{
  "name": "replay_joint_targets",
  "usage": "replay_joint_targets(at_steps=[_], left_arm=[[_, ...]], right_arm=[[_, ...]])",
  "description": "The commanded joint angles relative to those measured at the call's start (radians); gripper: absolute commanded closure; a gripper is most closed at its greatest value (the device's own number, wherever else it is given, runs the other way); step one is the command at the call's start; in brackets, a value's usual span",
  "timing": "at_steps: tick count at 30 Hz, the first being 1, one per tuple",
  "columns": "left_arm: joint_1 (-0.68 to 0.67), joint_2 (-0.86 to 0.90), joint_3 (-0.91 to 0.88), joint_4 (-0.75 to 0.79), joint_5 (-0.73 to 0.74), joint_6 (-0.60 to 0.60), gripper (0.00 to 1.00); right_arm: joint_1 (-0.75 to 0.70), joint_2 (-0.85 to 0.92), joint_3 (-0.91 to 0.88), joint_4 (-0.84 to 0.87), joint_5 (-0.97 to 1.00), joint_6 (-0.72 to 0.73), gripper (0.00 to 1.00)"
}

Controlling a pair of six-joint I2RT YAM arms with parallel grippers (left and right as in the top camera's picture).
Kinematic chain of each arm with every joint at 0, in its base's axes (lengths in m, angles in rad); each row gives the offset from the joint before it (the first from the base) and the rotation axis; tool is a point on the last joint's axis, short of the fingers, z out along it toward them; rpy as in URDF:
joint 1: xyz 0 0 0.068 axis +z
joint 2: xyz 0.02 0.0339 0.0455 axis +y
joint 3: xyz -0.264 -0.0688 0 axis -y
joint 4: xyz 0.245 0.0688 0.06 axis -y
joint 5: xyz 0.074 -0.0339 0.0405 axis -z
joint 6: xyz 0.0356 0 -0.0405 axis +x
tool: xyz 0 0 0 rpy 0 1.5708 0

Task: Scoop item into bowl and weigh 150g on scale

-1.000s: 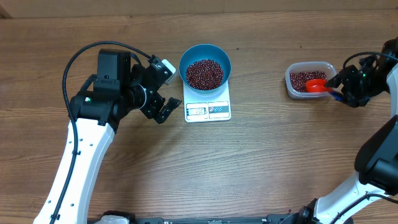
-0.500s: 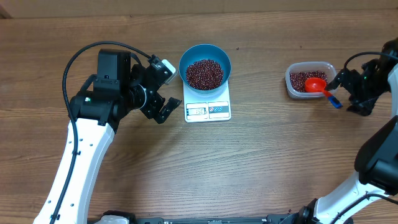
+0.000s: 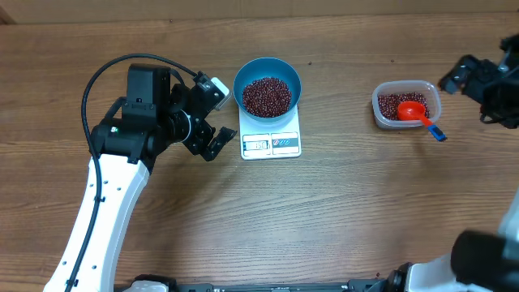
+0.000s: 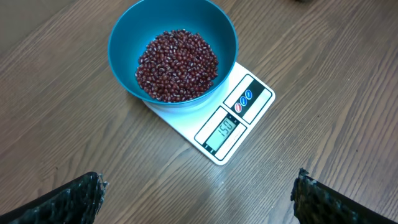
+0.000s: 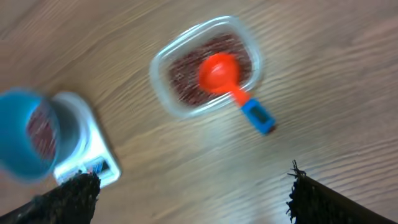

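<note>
overhead looks straight down; both wrist views look down, sharing the scale [image 3: 272,143].

Bare desk [image 3: 340,195] runs wide along the near edge and between the scale [image 3: 271,139] and the clear tub [image 3: 405,104]. The bowl [image 3: 267,85] tops the scale, with the left pincer [image 3: 219,116] just beside. A scoop [image 3: 415,112] handle juts off the tub

A: Where is the bowl [image 3: 242,75]?
B: On the scale [image 3: 292,130], mid-way along the table [image 3: 324,211], with beans [image 3: 267,96] in it. The display [image 3: 257,145] is at the near edge.
A: And the tub [image 3: 405,83]?
B: Well apart to the right, more beans inside. A scoop [image 3: 412,111] lies in it, its handle [image 3: 435,132] over the near rim.
</note>
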Motion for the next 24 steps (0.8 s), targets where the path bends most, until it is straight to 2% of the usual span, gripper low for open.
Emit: replay_joint_targets(at_steps=[1,5,12,24], left_arm=[[0.004,0.004,0.021,0.003,0.005,0.011,0.00],[0.004,0.004,0.021,0.003,0.005,0.011,0.00],[0.004,0.005,0.021,0.003,0.005,0.011,0.01],[0.004,0.005,0.021,0.003,0.005,0.011,0.00]], right_arm=[[0.079,-0.079,0.018,-0.028,0.007,-0.053,0.00],[0.188,-0.164,0.018,-0.052,0.006,-0.044,0.00],[0.347,-0.271,0.018,-0.065,0.003,0.057,0.00],[0.373,-0.277,0.016,-0.066,0.007,0.056,0.00]])
